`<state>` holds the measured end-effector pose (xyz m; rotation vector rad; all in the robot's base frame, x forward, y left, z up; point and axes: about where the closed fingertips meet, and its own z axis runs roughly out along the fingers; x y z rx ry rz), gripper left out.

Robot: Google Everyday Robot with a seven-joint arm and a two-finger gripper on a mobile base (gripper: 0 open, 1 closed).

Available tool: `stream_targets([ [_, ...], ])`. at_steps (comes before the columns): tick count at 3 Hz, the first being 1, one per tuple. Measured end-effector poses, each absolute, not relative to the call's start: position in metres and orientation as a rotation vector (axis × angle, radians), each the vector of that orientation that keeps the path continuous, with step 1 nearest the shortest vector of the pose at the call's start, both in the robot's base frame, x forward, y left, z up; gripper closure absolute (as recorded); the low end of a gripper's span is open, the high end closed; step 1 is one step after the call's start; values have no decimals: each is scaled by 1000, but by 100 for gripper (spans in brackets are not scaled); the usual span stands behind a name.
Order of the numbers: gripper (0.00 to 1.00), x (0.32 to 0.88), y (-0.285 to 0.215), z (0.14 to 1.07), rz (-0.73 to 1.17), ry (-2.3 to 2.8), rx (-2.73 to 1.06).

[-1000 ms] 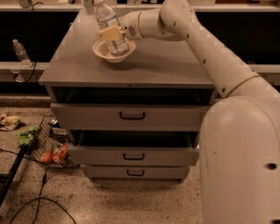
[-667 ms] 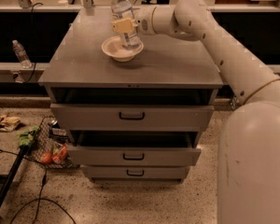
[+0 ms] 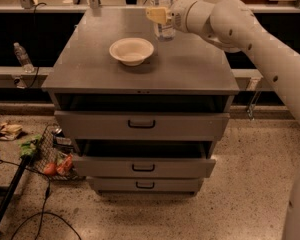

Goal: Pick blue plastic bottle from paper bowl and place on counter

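In the camera view, the bottle is out of the bowl: a second ago it stood in it, then hung just above it, and now it is upright beyond the bowl's far right side, over the back of the counter. The gripper has its jaws clamped on the bottle's middle. Whether the base touches the counter yet, I cannot tell. The pick looks done and the bowl lies empty, so what remains is likely lowering and letting go. The bowl sits near the bottle, to its front left, but outside a straight drop. A small bottle stands on the shelf at left, well apart. Below, two drawers hang open, with litter and cables on the floor.
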<state>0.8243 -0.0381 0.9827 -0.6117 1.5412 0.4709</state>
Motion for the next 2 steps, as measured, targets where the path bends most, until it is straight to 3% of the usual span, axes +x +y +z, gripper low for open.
stream_targets([
  [2, 100, 820, -81, 959, 390, 1544, -511],
])
